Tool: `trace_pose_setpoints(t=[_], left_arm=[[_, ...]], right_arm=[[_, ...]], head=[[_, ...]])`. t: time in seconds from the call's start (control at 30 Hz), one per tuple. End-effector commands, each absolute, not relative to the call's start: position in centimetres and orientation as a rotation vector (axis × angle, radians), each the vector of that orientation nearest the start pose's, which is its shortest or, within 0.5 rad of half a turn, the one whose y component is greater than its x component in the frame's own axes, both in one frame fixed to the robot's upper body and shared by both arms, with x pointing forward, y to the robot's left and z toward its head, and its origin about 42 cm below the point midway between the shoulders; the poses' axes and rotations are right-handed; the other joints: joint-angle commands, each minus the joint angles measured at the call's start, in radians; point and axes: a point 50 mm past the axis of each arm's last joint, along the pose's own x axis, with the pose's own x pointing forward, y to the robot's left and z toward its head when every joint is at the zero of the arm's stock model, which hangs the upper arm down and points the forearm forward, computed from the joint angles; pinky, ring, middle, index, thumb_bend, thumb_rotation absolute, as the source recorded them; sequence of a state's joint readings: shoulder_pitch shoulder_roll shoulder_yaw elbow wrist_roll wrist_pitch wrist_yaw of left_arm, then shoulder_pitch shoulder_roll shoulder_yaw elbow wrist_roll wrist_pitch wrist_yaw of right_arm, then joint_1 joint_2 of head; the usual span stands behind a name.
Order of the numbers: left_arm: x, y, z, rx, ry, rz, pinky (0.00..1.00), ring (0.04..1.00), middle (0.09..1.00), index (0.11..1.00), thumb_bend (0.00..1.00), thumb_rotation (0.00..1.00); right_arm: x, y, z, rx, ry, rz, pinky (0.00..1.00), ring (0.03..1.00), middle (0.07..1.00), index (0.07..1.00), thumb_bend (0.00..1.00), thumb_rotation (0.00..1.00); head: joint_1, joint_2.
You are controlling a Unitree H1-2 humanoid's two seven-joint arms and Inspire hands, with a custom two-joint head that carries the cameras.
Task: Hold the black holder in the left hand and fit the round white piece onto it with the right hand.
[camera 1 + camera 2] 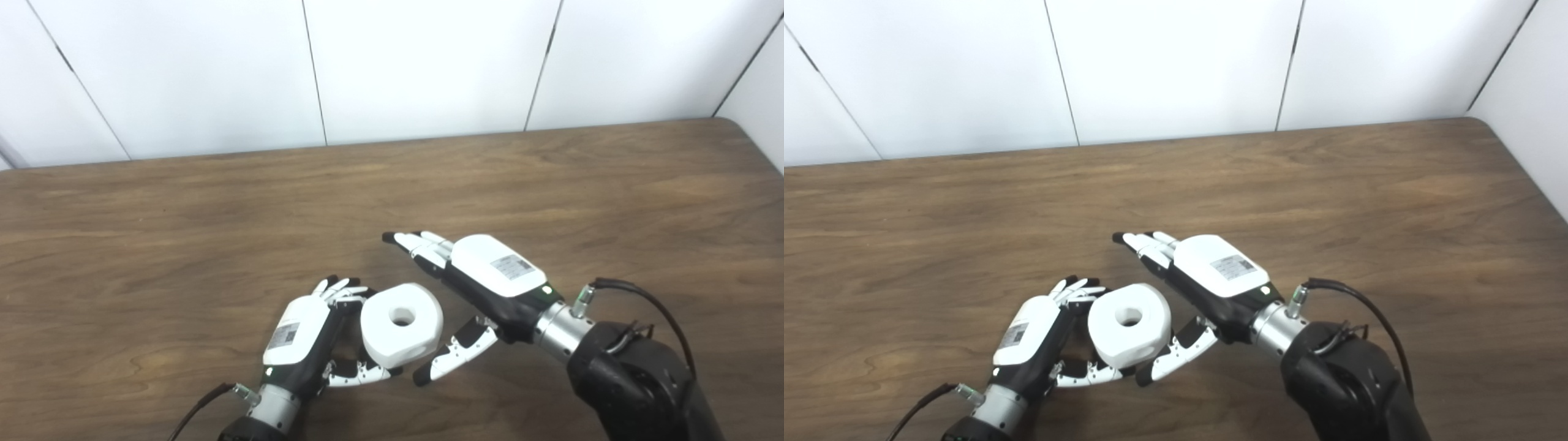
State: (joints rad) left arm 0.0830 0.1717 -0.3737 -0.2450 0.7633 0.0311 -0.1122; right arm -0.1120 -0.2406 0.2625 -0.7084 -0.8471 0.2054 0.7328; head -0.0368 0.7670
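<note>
The round white piece (401, 327) with a centre hole sits tilted at the near middle of the table, resting in my left hand (303, 337). That hand's fingers and thumb curl under and around it. The black holder is hidden beneath the white piece, and only dark bits show between the fingers. My right hand (484, 282) is open just right of the piece, with its fingers stretched out flat behind the piece and its thumb (453, 355) beside the piece's lower right edge. The piece also shows in the right eye view (1130, 331).
The brown wooden table (184, 233) spreads out on all sides. A white panelled wall (392, 67) stands behind its far edge. The table's rounded right corner (744, 131) is at the far right. Cables run from both wrists.
</note>
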Motion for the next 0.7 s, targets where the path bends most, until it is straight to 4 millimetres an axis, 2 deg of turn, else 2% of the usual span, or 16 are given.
trace_pose_setpoints(t=[0.0,0.3,0.33,0.4,0.6,0.67], left_arm=[[23.4,16.2,10.8,0.891,-0.116,-0.442,0.96,0.876,0.782,0.483,0.52,0.05],[23.5,16.5,11.1,0.942,-0.116,-0.433,0.96,0.851,0.77,0.495,0.52,0.07],[23.4,16.5,11.1,0.952,-0.116,-0.433,0.96,0.857,0.779,0.58,0.67,0.13],[23.4,16.5,11.2,0.968,-0.106,-0.438,0.99,0.884,0.813,0.703,0.8,0.23],[23.2,16.5,11.1,0.985,-0.055,-0.457,0.98,0.947,0.906,0.891,0.9,0.31],[23.2,16.5,11.0,0.988,-0.049,-0.466,0.98,0.957,0.921,0.922,0.91,0.31]], right_arm=[[24.4,-17.7,27.5,-1.132,-0.397,0.53,0.87,0.998,0.985,1.0,1.0,0.48],[24.3,-18.5,28.2,-1.154,-0.377,0.515,0.91,1.0,0.995,1.0,1.0,0.49],[24.3,-18.5,28.2,-1.154,-0.376,0.514,0.91,1.0,0.995,1.0,1.0,0.49],[24.3,-18.6,28.3,-1.154,-0.372,0.509,0.92,1.0,0.997,1.0,1.0,0.48],[24.5,-18.6,28.5,-1.157,-0.373,0.485,0.94,1.0,0.992,1.0,1.0,0.51],[24.6,-18.7,28.5,-1.16,-0.374,0.478,0.94,1.0,0.992,1.0,1.0,0.51]], head=[[-0.003,-0.001],[-0.007,0.003],[-0.007,0.004],[-0.007,0.004],[-0.003,0.005],[-0.003,0.005]])
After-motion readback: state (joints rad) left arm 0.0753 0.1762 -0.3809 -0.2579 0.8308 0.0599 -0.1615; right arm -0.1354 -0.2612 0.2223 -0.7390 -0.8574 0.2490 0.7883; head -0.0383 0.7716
